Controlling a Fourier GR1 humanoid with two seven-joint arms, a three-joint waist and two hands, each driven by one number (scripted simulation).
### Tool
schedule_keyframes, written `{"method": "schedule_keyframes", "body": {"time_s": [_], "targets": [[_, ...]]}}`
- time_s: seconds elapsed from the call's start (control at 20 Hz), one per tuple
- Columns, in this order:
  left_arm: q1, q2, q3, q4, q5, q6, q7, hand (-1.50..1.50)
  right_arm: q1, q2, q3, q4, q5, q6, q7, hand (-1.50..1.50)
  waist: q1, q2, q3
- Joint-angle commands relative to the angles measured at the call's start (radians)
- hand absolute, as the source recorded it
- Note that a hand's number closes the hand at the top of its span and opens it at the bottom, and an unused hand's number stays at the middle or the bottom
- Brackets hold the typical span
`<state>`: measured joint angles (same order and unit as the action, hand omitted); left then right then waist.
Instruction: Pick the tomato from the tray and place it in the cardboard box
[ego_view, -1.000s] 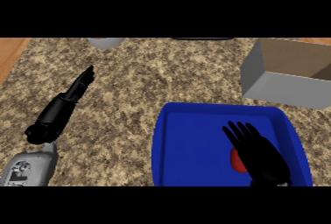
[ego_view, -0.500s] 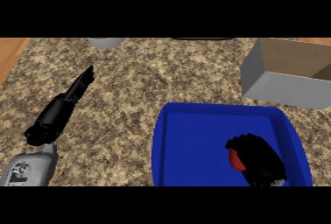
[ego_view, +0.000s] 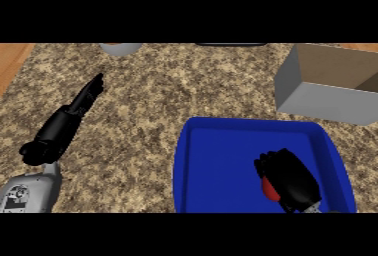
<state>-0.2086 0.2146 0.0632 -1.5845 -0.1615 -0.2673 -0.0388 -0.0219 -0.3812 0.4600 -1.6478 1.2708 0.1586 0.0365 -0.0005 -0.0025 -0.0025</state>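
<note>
A blue tray (ego_view: 214, 165) lies at the lower right of the speckled counter. Inside it, near its right side, my right hand (ego_view: 289, 176) is curled over the red tomato (ego_view: 269, 188); only a sliver of red shows at the hand's left edge. The open cardboard box (ego_view: 325, 82) stands at the upper right, beyond the tray. My left hand (ego_view: 74, 115) rests on the counter at the left, fingers straight and pointing away from me, holding nothing.
A grey round object (ego_view: 120, 48) sits at the counter's far edge, upper left. A dark flat object (ego_view: 230, 44) shows at the far edge, centre. Wooden surface (ego_view: 11, 60) borders the counter on the left.
My right hand's fingers, straight a second ago, have curled down round the tomato in the tray. The left arm has stayed still.
</note>
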Motion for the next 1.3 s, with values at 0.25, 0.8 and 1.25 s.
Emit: {"method": "schedule_keyframes", "body": {"time_s": [0.25,0.8,1.25], "targets": [[0.003,-0.003,0.0,0.016,-0.001,-0.005,-0.037,0.0,0.01,-0.08,0.106,-0.104,-0.192,-0.049,-0.425,1.5,0.011,0.005,0.003],[0.02,-0.025,-0.014,-0.019,-0.024,0.017,0.004,0.0,-0.007,-0.237,-0.205,-0.423,-0.549,0.059,-0.648,1.5,-0.005,0.0,0.002],[-0.004,0.003,0.007,-0.011,0.007,-0.024,0.006,0.0,-0.118,-0.107,-0.508,-0.355,-0.817,0.147,-0.266,1.5,0.001,0.001,0.002]]}}
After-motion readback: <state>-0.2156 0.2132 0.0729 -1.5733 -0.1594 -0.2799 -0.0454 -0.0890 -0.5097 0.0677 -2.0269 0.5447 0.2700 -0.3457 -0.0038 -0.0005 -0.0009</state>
